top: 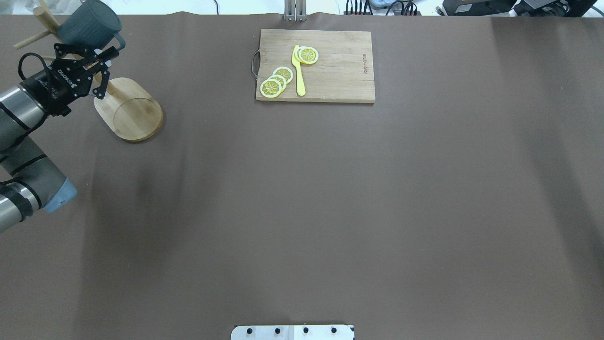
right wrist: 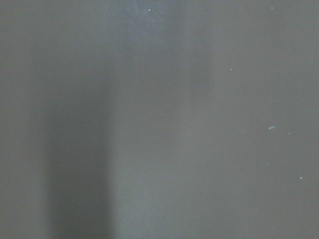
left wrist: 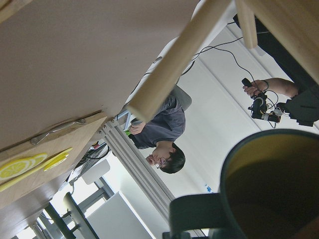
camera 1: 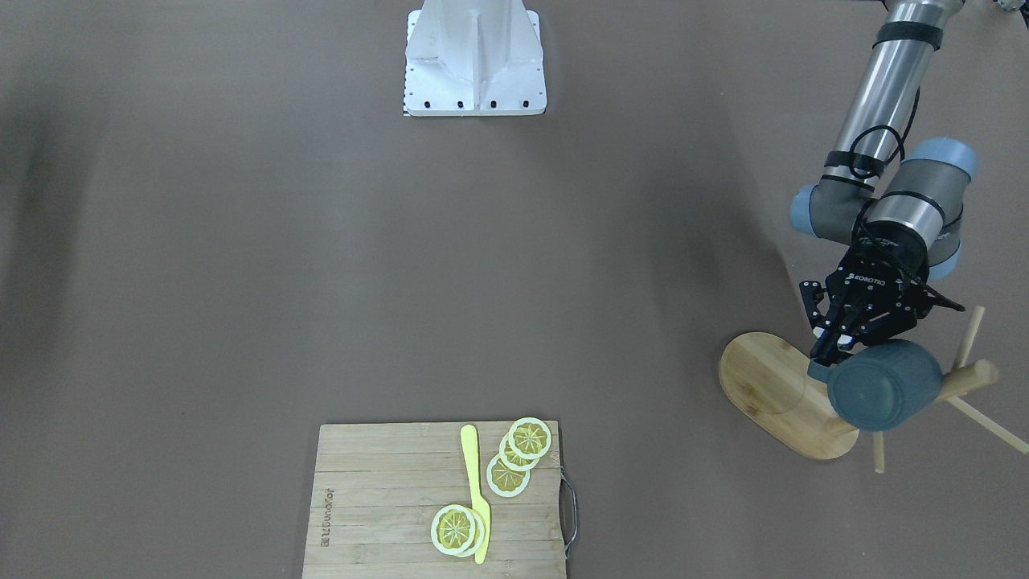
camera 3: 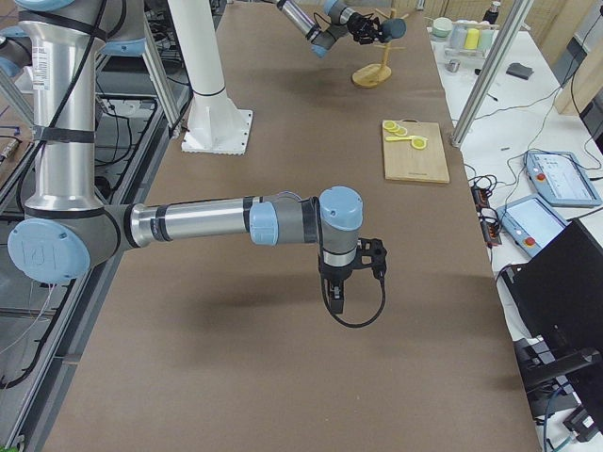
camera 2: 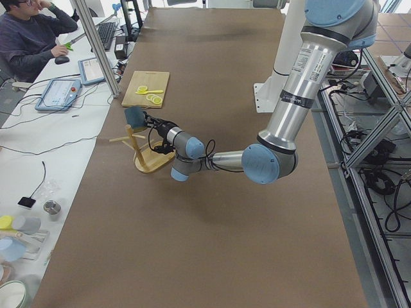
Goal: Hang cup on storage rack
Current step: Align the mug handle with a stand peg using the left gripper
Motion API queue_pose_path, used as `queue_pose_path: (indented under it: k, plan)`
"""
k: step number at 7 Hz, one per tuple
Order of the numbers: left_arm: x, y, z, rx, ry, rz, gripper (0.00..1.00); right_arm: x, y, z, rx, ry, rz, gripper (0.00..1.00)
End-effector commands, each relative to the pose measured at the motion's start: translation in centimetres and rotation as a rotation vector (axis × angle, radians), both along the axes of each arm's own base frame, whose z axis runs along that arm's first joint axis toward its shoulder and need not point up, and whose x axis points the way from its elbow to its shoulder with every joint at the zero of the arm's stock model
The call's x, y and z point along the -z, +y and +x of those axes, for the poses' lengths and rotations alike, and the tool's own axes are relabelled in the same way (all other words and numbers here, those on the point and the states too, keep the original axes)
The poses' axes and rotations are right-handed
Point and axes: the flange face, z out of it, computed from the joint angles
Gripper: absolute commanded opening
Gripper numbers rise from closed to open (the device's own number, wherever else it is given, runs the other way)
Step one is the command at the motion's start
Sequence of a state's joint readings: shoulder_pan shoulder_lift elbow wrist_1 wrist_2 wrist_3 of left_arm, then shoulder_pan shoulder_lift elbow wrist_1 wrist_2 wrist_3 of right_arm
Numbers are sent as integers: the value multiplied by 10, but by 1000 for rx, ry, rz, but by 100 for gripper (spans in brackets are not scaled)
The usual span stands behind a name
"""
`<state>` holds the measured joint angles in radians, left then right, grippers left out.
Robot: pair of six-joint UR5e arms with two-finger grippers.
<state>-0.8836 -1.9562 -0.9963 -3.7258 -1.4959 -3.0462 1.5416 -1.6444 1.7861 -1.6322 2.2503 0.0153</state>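
Nearest the robot, the right arm reaches out over the bare brown table (top: 302,212), and the right fingers (camera 3: 339,298) hang pointing down above it. They show only small in the right side view, so I cannot tell whether they are wide or narrow.

Farther out on the robot's left, the left fingers (camera 1: 836,342) are drawn narrow and hold the cup (camera 1: 884,386) by its handle (camera 1: 817,371). The cup is lifted off the table and tipped on its side among the upper pegs of the storage rack (camera 1: 764,382), yellow inside facing the wrist camera. Whether it touches a peg cannot be told.

At the table's far edge lies a cutting board (top: 339,71) with lemon slices (top: 271,87) and a yellow knife (top: 299,78).
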Motion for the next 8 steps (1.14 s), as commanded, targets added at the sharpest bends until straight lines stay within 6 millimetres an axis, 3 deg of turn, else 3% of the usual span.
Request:
queue_pose_path:
  k: [1,4,8]
  plan:
    - [1,0,0,1,-3,3,98,0,0,0,0,0,1,100]
    - [11,2,-1,-4,13,26,98,2,-2,0,0,0,4,100]
    - [81,15,-11,37,57,184,98,2,-3,0,0,0,4,100]
